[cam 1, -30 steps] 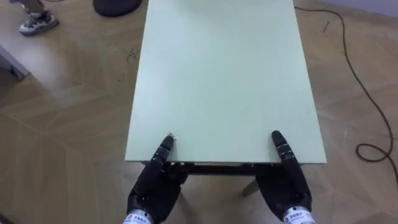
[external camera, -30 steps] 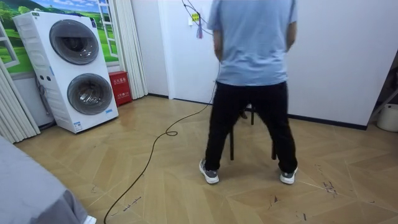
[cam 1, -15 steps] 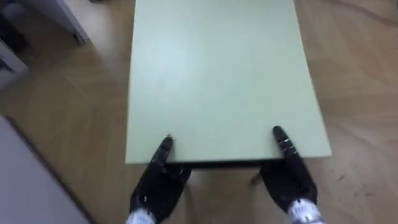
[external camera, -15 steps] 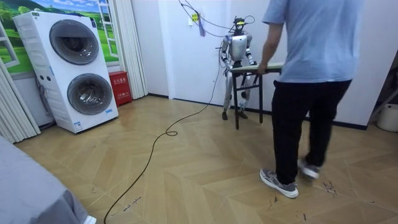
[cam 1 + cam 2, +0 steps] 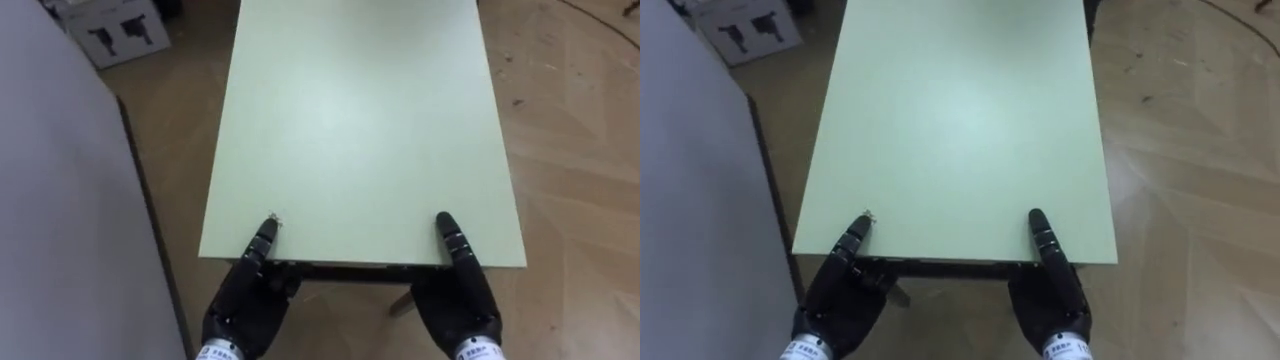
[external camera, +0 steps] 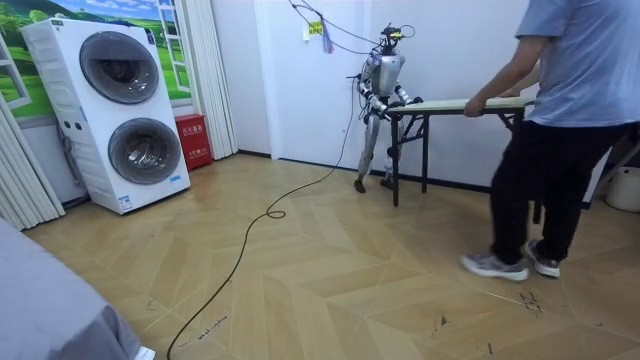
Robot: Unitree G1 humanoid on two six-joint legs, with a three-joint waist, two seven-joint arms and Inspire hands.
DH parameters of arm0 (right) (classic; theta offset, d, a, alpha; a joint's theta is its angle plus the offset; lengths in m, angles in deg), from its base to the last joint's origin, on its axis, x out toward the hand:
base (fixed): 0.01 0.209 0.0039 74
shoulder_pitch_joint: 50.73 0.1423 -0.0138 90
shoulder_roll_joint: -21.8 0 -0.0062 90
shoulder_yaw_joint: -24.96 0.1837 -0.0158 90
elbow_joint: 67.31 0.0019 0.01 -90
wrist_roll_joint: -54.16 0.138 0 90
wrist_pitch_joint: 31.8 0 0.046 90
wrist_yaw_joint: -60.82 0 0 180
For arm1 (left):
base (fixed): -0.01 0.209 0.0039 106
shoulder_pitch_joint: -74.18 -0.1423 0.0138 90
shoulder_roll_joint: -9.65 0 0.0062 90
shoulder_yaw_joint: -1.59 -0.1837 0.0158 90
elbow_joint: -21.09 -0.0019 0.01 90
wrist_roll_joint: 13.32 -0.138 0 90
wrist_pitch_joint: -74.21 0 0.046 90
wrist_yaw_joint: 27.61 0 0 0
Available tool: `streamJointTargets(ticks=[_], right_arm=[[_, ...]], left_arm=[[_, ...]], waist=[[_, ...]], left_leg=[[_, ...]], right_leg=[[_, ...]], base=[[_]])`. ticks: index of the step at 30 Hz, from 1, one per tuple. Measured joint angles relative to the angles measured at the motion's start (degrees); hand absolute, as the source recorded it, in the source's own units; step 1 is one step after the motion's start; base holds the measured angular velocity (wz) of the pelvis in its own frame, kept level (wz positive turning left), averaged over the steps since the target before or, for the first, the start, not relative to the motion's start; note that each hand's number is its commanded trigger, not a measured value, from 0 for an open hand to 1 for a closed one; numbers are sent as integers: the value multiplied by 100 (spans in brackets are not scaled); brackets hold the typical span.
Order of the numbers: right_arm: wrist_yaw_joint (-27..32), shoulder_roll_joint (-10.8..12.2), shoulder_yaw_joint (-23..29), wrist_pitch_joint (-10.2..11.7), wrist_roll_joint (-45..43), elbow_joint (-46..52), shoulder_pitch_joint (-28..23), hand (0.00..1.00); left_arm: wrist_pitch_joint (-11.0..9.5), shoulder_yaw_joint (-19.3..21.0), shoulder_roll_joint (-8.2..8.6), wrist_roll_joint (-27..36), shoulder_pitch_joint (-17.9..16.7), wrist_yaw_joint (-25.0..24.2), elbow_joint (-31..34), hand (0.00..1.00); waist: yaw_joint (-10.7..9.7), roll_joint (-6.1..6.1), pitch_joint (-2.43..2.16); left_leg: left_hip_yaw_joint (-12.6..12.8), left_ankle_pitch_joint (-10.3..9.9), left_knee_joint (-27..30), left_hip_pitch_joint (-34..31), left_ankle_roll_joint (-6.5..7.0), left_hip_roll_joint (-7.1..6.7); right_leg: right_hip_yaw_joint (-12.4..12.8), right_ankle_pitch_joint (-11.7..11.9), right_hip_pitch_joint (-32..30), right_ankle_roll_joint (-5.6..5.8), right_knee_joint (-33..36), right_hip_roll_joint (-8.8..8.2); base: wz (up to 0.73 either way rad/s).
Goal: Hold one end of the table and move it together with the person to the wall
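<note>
A pale green table [image 5: 350,120] runs away from me, and its near edge lies just in front of my hands. My left hand [image 5: 245,305] clamps that edge near the left corner, thumb on top and fingers underneath. My right hand [image 5: 460,305] holds it the same way near the right corner. In the room view I stand by the white wall at one end of the table [image 6: 455,103]. At the other end a person [image 6: 560,130] in a blue shirt grips it with a hand [image 6: 475,103], and the top hangs level between us.
A tall grey panel [image 5: 60,220] stands close along the table's left side, with a white box [image 5: 120,30] on the floor beyond it. Wooden floor lies to the right. The room view has stacked washing machines [image 6: 120,110], a red box [image 6: 192,140] and a floor cable [image 6: 250,230].
The person has walked to the room view's right with their end of the table, and the table and I have followed. The floor under the table has changed; a grey panel now shows at my left.
</note>
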Motion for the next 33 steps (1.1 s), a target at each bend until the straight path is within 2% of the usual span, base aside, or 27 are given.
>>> streamJointTargets(ticks=[1, 2, 3, 4, 5, 6, 7, 8, 11, 13, 14, 17, 20, 22, 23, 24, 25, 26, 27, 28, 29, 31, 33], right_arm=[[-3, 54, 1, -44, 4, -23, -18, 100], [-4, 80, -2, -75, 4, -22, -10, 100], [-2, 106, -24, -100, 2, -18, 52, 100], [-1, 92, -22, -88, 15, -8, 44, 100], [-1, 96, -27, -89, 22, -9, 51, 100], [0, 114, -30, -89, 72, -17, 46, 100], [12, 122, -53, -89, 98, -25, 45, 100], [21, 119, -62, -89, 101, -25, 46, 100], [62, 60, -65, -96, 99, -24, 42, 100], [92, 31, -65, -127, 101, -24, 40, 100], [109, 31, -66, -134, 100, -21, 41, 100], [177, -14, -73, -178, 100, -12, 69, 100], [215, -103, -73, -177, 91, -13, 131, 100], [236, -124, -73, -177, 99, -15, 122, 100], [247, -124, -71, -174, 100, -13, 111, 100], [262, -133, -65, -174, 99, -10, 120, 100], [269, -142, -59, -174, 99, -10, 123, 100], [285, -160, -40, -174, 91, -10, 110, 100], [302, -160, -31, -175, 89, -11, 98, 100], [326, -157, -31, -179, 95, -11, 87, 100], [340, -152, -31, -179, 103, -10, 81, 100], [440, -153, -32, -183, 148, -8, 81, 100], [461, -175, -32, -183, 139, 4, 81, 100]], left_arm=[[-16, 9, -42, -1, 6, 4, 3, 100], [-40, 30, -63, -1, 16, 4, 6, 100], [-58, 93, -38, -2, 41, 5, 1, 100], [-45, 96, -38, -7, 48, 14, 2, 100], [-44, 105, -41, -8, 50, 9, 3, 100], [-44, 110, -36, -32, 64, -7, 2, 100], [-39, 129, -37, -42, 58, -5, 1, 100], [-22, 143, -41, -42, 56, -4, 1, 100], [85, 155, -40, -35, 26, 37, 1, 100], [112, 158, -31, -34, 17, 58, 3, 100], [112, 159, -31, -33, 16, 69, 3, 100], [112, 133, -37, 36, 3, 134, 2, 100], [112, 117, 48, 38, 4, 195, -17, 100], [112, 87, 52, 38, 3, 224, -25, 100], [111, 70, 66, 38, 3, 269, -33, 100], [110, 53, 97, 62, 3, 321, -43, 100], [110, 36, 102, 85, 4, 338, -44, 100], [111, 1, 103, 96, 4, 379, -49, 100], [111, -31, 84, 118, 4, 403, -53, 100], [111, -47, 85, 119, 9, 442, -53, 100], [111, -59, 87, 119, 16, 470, -54, 100], [157, -69, 87, 119, 73, 546, -119, 100], [183, -69, 100, 120, 74, 564, -137, 100]], waist=[[-52, 12, -2], [-57, 5, -5], [-70, 27, -5], [-217, 74, -49], [-254, 81, -51], [-260, 101, -52], [-237, 86, -44], [-230, 77, -40], [-190, 63, -30], [-96, 64, -31], [-71, 64, -32], [-34, 90, -35], [33, 166, -32], [38, 204, -24], [0, 217, -20], [-39, 222, -20], [-92, 239, -17], [-200, 248, -19], [-400, 250, -18], [-564, 255, -17], [-611, 257, -16], [-611, 250, -20], [-592, 248, -21]], left_leg=[[-373, 38, -6, 3, -52, 40], [-600, 64, -18, -24, -94, 4], [-809, 126, -32, -130, -161, -61], [-407, 237, -119, -249, -126, -22], [77, 294, -155, -285, -73, 163], [1111, 346, -177, -322, 36, 467], [1696, 386, -182, -312, 104, 646], [1802, 410, -184, -312, 140, 672], [1799, 420, -207, -351, 162, 630], [1795, 385, -196, -427, 278, 601], [1788, 378, -196, -429, 292, 584], [1709, 328, -183, -425, 430, 420], [1702, 196, -101, -424, 577, 309], [1628, 58, 24, -417, 654, 244], [1562, -72, 165, -413, 713, 188], [1493, -178, 264, -418, 756, 109], [1446, -225, 304, -419, 794, 78], [1320, -267, 332, -401, 807, -24], [1176, -255, 405, -400, 851, -110], [996, -270, 495, -408, 872, -190], [956, -296, 537, -401, 884, -211], [932, -381, 569, -279, 892, -262], [948, -414, 515, -182, 892, -304]], right_leg=[[445, -76, -189, -152, 175, 178], [806, -122, -282, -260, -49, 341], [1259, 41, -504, -338, -440, 577], [914, 67, -474, -431, -445, 463], [765, 75, -458, -446, -440, 446], [440, 76, -424, -466, -431, 426], [123, 72, -366, -473, -428, 411], [-1, 70, -334, -477, -438, 406], [-246, 63, -255, -485, -581, 382], [-384, 41, -264, -440, -564, 356], [-411, 42, -258, -427, -562, 346], [-478, -51, -287, -288, -347, 196], [-479, -135, -490, -163, 372, -51], [-359, -133, -772, -148, 1178, -280], [-79, -206, -1046, -58, 1681, -429], [286, -315, -1297, -38, 1899, -445], [425, -337, -1413, -62, 1953, -445], [670, -344, -1673, -58, 2019, -462], [800, -333, -1850, -33, 1960, -489], [874, -299, -1932, -5, 1805, -508], [929, -259, -1972, -9, 1690, -498], [929, 134, -1947, 5, 1192, -496], [898, 500, -1849, 12, 1028, -467]], base=[[71], [70], [89], [95], [105], [70], [61], [44], [33], [31], [27], [24], [14], [19], [22], [31], [46], [79], [106], [93], [67], [23], [-2]])
